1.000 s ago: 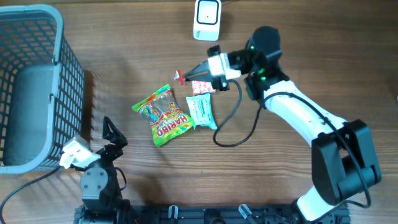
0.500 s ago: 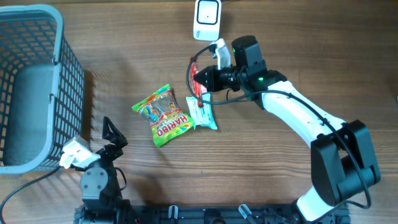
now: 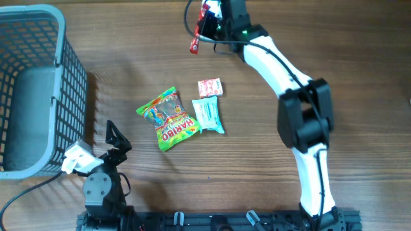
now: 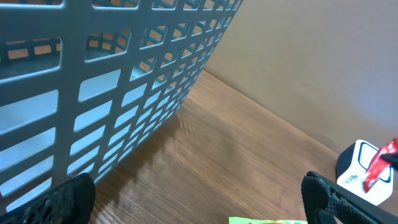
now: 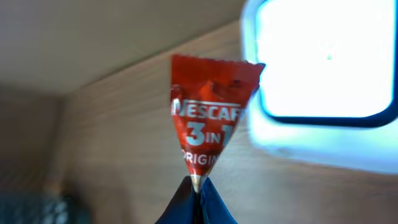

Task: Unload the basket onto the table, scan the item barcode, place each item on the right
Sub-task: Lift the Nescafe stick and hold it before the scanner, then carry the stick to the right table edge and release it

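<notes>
- Far-left corner of the table: grey plastic lattice basket [image 3: 61, 38]. Plays no part in this step.
- Near edge, just right of the basket: left gripper [image 3: 117, 138], jaws spread wide and empty, well apart from the task's things.
- Far edge, middle: red foil Nescafé 3-in-1 stick sachet [image 5: 211, 118], lifted off the table.
  - It is pinched around its middle in the right gripper [image 5: 196, 194], jaws clamped on it.
  - Its long axis runs crosswise to the fingers.
- White box scanner with a lit window [image 5: 323, 56]: in the wrist view it lies right of and beyond the sachet. Only the sachet's upper corner overlaps the window's left rim.
- The printed front faces the wrist camera. Barcode not visible, so I cannot tell which side carries it.
- Judgement: the right arm is the nearer one. The next move calls for a shift right, perhaps a twist, to centre the sachet on the window.
</notes>
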Tool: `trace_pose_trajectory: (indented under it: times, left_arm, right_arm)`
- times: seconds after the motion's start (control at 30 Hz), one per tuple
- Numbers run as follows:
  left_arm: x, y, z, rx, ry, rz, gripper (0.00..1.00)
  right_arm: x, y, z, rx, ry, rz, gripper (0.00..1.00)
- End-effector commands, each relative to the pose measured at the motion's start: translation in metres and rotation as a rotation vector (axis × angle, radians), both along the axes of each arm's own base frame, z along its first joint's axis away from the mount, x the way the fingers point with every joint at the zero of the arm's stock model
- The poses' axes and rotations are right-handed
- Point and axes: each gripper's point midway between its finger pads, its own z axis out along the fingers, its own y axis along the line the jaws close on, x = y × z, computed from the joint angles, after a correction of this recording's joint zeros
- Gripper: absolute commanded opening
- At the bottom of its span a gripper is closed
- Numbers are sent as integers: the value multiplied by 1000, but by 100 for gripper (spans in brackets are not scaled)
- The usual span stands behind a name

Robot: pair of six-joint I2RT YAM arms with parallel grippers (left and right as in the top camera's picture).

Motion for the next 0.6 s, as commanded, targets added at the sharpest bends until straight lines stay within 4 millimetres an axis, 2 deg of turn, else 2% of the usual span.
trace_pose_trajectory:
  times: [0.0,0.13,0.23,0.3,0.33,0.4,0.5,0.57]
  left_arm:
    - [-1,2,-1,9,3,12,100]
    - [-1,2,-1,9,3,12,100]
    - [-1,2,-1,9,3,12,100]
    - [-1,2,-1,9,3,12,100]
    - [-1,2,-1,9,3,12,100]
    - [-1,2,-1,9,3,12,100]
    - [-1,2,-1,9,3,12,100]
    - [-1,2,-1,9,3,12,100]
  right_arm:
    - [42,-29,2,96,3,-159,5]
    - [44,-40,-6,74,8,-132,5]
    - [34,-47,14,43,10,-88,5]
    - [21,-64,31,33,66,-110,5]
    - [14,-79,38,19,101,-133,5]
    - [-2,-126,44,-26,195,-217,5]
    - [-28,-209,31,-122,353,-361,4]
    - [-47,-262,18,-179,441,-387,4]
